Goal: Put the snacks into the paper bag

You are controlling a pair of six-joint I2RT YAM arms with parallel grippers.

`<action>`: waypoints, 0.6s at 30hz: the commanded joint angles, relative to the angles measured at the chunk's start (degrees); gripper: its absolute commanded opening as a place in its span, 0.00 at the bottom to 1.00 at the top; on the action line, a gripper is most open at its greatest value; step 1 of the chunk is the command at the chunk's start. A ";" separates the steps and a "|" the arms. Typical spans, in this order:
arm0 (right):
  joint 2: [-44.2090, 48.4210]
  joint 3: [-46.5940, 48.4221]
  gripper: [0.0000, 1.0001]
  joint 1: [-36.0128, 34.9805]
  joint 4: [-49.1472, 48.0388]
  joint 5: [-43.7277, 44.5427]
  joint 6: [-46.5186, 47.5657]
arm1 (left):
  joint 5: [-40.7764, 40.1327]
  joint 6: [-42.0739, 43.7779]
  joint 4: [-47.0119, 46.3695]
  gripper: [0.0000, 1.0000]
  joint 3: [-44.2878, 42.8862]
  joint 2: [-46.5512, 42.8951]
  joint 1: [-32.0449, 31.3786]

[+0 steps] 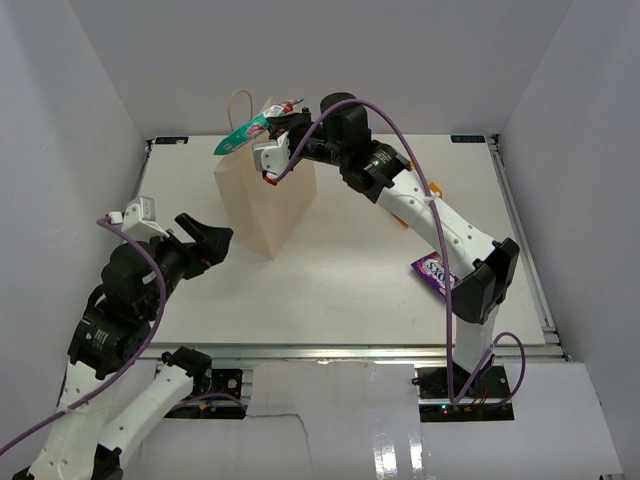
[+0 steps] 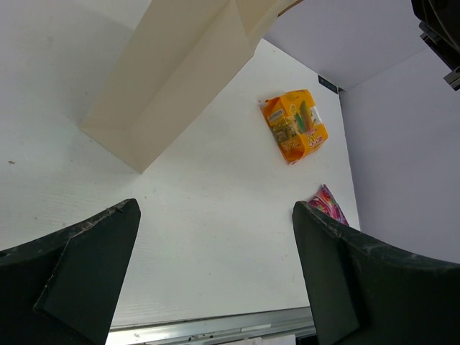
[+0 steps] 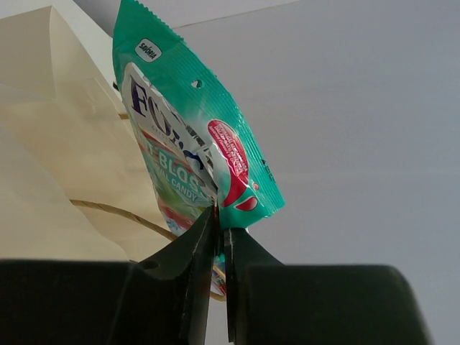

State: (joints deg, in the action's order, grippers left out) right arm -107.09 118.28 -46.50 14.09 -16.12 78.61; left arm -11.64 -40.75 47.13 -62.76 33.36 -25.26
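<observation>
The right pincer (image 3: 220,215) pinches the teal candy bag (image 3: 190,136) tight, just over the top of the paper bag (image 1: 262,205) at 11 o'clock on the table (image 1: 350,290). Next it must let go so the candy drops in. The left pincer (image 2: 215,223) is wide, holding nothing.

The Fox's packet (image 1: 250,131) hangs over the paper bag (image 1: 265,200) standing left of centre on the table (image 1: 340,290); right of it lies the blocky pack (image 2: 295,124), the other candy bag (image 1: 432,272) nearer.
</observation>
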 commanded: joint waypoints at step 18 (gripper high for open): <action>1.18 1.69 0.32 0.18 -2.40 2.23 5.59 | -2.25 1.20 1.38 0.98 -2.19 -1.02 -0.14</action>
State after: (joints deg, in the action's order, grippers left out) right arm -107.09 118.28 -46.50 13.85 -15.03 79.85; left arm -13.08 -40.27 48.03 -62.98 32.40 -25.26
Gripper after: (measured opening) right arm 0.312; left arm 0.979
